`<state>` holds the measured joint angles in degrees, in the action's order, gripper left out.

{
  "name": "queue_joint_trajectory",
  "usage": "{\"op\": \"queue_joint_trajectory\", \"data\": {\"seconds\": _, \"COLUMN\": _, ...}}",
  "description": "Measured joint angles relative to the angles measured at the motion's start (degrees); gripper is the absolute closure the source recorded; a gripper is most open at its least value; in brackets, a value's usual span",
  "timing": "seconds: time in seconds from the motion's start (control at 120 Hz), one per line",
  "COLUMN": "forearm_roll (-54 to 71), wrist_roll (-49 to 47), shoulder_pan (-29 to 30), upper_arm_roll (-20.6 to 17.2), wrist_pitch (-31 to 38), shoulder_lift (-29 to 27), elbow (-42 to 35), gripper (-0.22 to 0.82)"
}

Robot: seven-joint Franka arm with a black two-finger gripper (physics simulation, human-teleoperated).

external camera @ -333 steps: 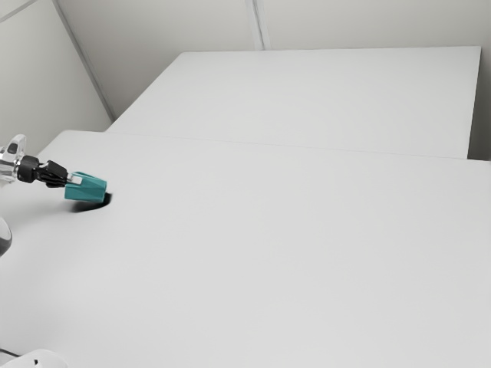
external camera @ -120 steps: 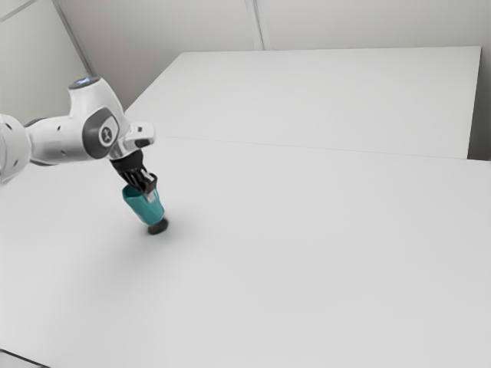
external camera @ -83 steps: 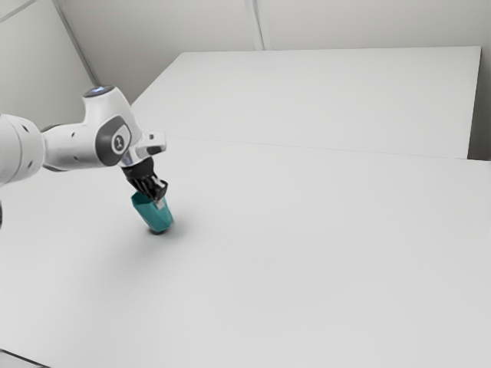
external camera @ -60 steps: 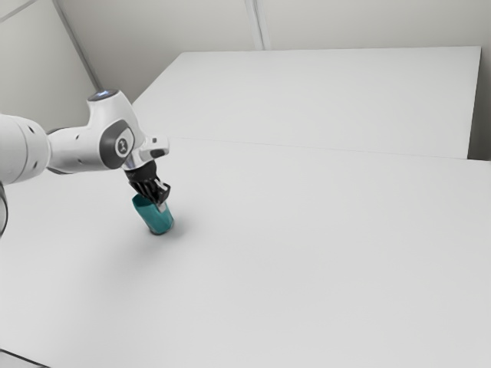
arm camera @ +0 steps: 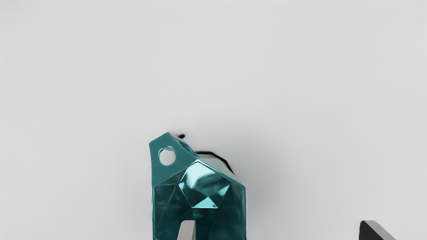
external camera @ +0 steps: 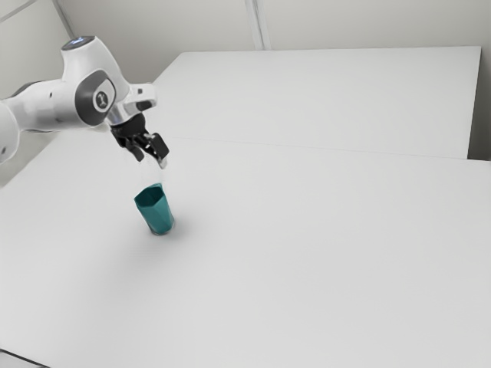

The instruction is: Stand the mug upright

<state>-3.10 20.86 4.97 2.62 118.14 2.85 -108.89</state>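
Teal and probably light, stiff and slippery, the mug [external camera: 159,215] stands below 2 spread fingers [arm camera: 188,230], best gripped near its top.

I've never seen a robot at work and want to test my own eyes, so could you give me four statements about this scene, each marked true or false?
1. The mug stands on the table, mouth up. True.
2. The gripper is squeezing the mug. False: it hangs open above the mug, not holding it.
3. A part jutting out at the mug's rim has a round hole. True.
4. The mug is red. False: it is blue-green.
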Motion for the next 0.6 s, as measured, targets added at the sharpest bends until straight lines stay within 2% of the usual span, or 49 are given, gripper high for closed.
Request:
{"op": "queue_joint_trajectory", "data": {"seconds": 0.1, "forearm_roll": 0.47, "wrist_roll": -0.11, "shoulder_pan": -0.75, "upper_arm_roll": 0.02, "wrist_pitch": -6.43, "shoulder_lift": 0.19, "elbow": 7.54, "gripper": 0.05}}
{"op": "queue_joint_trajectory", "data": {"seconds": 0.217, "forearm_roll": 1.4, "wrist_roll": -0.29, "shoulder_pan": -2.09, "upper_arm_roll": 0.02, "wrist_pitch": -11.93, "shoulder_lift": -0.31, "elbow": 12.17, "gripper": 0.03}}
{"op": "queue_joint_trajectory", "data": {"seconds": 0.383, "forearm_roll": 1.86, "wrist_roll": -0.4, "shoulder_pan": -3.79, "upper_arm_roll": 0.28, "wrist_pitch": -16.89, "shoulder_lift": -2.54, "elbow": 13.62, "gripper": 0.01}}
{"op": "queue_joint_trajectory", "data": {"seconds": 0.6, "forearm_roll": 1.94, "wrist_roll": -0.45, "shoulder_pan": -5.62, "upper_arm_roll": 0.62, "wrist_pitch": -19.48, "shoulder_lift": -2.89, "elbow": 14.47, "gripper": 0.0}}
